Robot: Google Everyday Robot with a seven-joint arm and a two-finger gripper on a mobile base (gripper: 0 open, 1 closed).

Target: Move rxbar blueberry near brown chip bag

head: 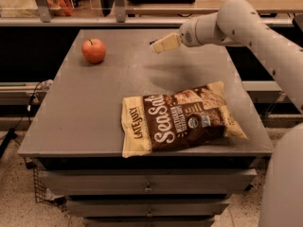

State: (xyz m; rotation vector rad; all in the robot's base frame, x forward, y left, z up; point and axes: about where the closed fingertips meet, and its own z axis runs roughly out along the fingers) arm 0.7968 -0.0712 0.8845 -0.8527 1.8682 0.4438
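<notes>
Grey table (94, 112) bearing brown chip bag (182, 119) flat at near edge, gripper (160, 45) over far side well apart from it, grip impossible to tell, red apple (93, 50) leftward, rxbar blueberry (152, 42) a dark sliver at gripper's tip.

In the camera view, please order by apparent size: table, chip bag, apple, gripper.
1. Table.
2. Brown chip bag.
3. Apple and gripper, which is over the table's far side, look about alike, so I do not rank them.
</notes>
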